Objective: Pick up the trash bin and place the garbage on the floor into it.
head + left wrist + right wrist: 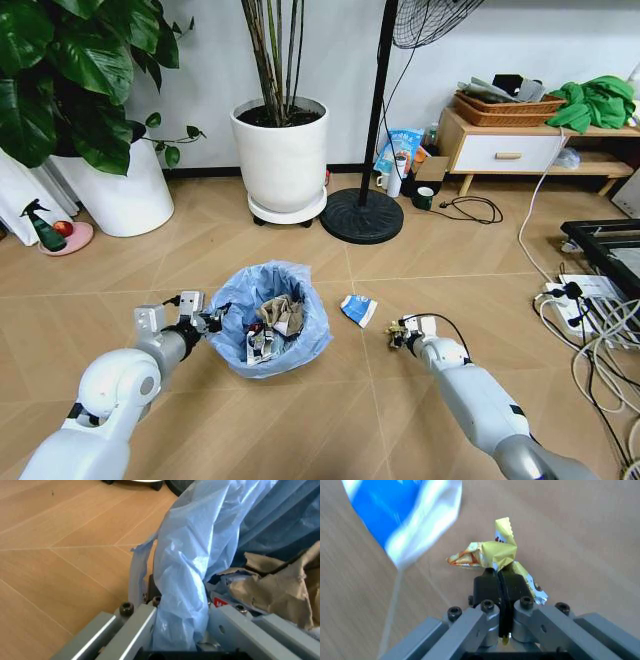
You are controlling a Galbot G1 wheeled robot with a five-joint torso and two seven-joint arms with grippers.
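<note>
— Tool on the right [397, 333]: what is held in it, and where does the trash bin [272, 320] lie from it?

— A yellow wrapper [492, 555] is pinched between its clenched fingers, low over the floor [200, 250]. The bin is seen toward the robot's left of this tool, and the blue-white packet [358, 309] lies on the floor between them, nearer to the tool.

— Is the bin held?

— Yes. Its rim, with the light blue bag [195, 573], is clamped by the left tool [212, 319], so the bin is kept at the robot's left side.

— What is in the bin?

— Brown crumpled paper [280, 585], a black-white carton [258, 343] and some smaller pieces are seen inside. It is judged that the wrapper must be carried leftward, over the packet, to the bin's opening.
</note>
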